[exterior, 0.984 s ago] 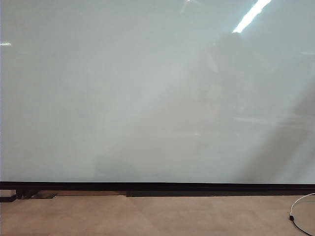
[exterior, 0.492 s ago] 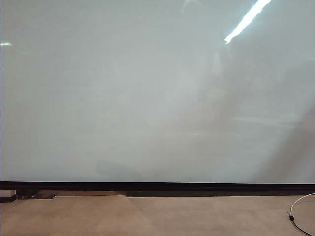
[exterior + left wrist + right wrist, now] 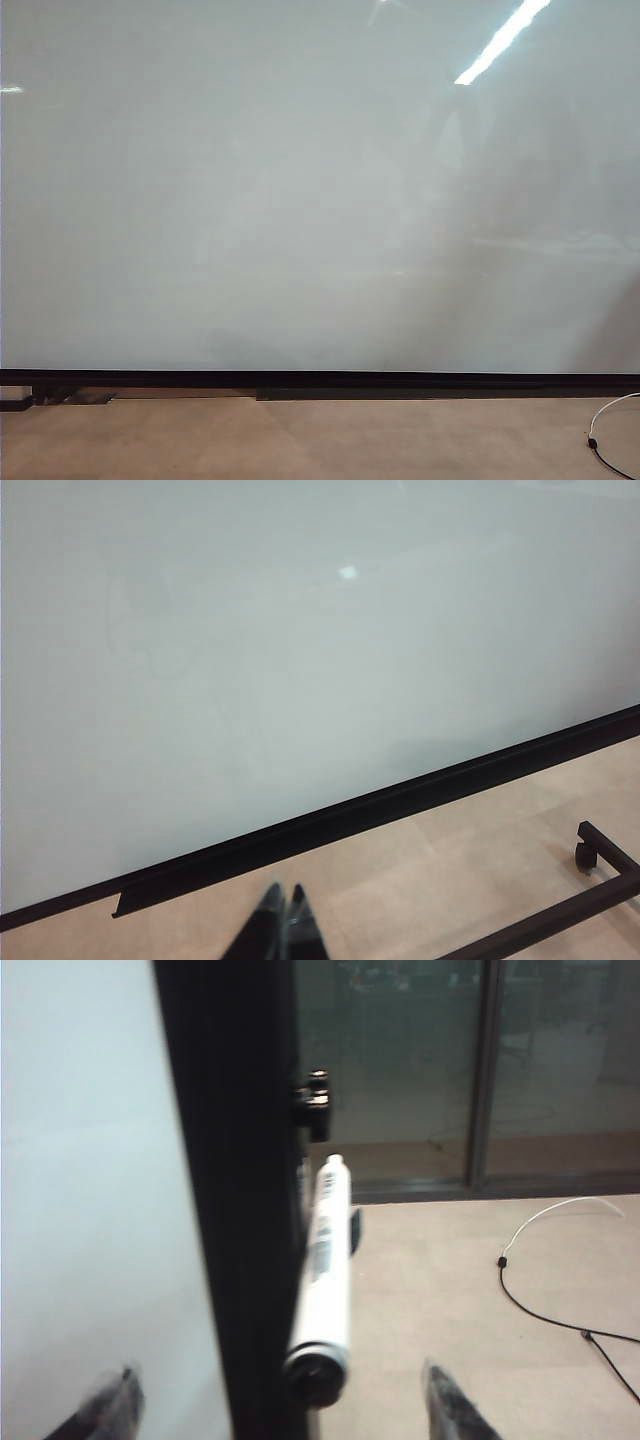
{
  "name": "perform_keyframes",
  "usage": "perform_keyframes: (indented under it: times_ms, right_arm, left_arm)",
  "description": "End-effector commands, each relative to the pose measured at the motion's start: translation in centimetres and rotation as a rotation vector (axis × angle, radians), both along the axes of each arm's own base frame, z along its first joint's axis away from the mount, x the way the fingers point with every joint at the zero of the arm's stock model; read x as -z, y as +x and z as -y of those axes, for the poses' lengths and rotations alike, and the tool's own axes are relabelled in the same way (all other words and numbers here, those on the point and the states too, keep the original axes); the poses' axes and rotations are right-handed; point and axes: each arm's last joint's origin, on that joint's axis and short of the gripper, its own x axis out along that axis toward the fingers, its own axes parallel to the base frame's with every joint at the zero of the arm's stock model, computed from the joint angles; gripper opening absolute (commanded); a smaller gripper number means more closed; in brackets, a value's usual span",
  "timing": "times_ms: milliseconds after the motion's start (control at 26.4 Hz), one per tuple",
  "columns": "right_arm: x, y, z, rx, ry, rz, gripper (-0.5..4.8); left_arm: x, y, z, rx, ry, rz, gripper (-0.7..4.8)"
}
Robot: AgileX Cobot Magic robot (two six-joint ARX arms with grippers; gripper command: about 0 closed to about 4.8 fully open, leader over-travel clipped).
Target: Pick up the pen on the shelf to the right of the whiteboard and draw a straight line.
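The whiteboard (image 3: 300, 200) fills most of the exterior view above its black bottom strip (image 3: 320, 379), and no straight line shows on it. Neither gripper appears in that view. In the right wrist view the pen (image 3: 328, 1260), white-barrelled with a dark round end, lies along the board's black side frame (image 3: 235, 1210); the shelf under it is hidden. My right gripper (image 3: 280, 1390) is open wide, with the pen's near end between its fingertips (image 3: 438, 1390) and untouched. My left gripper (image 3: 283, 900) is shut and empty, over the floor in front of the whiteboard (image 3: 300, 660).
A white and black cable (image 3: 605, 430) lies on the beige floor at the lower right, the cable (image 3: 560, 1260) also showing past the pen. A black stand bar with a caster (image 3: 600, 850) stands on the floor. A small black bracket (image 3: 316, 1100) sits beyond the pen.
In the exterior view only the dim reflections on the whiteboard's right part have shifted. No arm has come into that view.
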Motion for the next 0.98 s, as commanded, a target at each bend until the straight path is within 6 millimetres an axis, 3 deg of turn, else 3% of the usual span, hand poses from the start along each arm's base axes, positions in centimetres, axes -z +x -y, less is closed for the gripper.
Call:
perform_keyframes:
  times_ms: [38,341,984]
  right_arm:
    - [0.3,0.9,0.5,-0.032,-0.017,0.012,3.6]
    - [0.9,3.2,1.4,-0.071,-0.033,0.028,3.6]
    - [0.4,4.8,1.4,-0.075,-0.048,0.058,3.53]
  left_arm:
    - [-0.1,0.0,0.0,0.007,0.003,-0.001,-0.05]
    - [0.2,-0.1,0.1,0.023,0.003,-0.026,-0.05]
    - [0.4,-0.1,0.1,0.026,0.001,-0.049,-0.05]
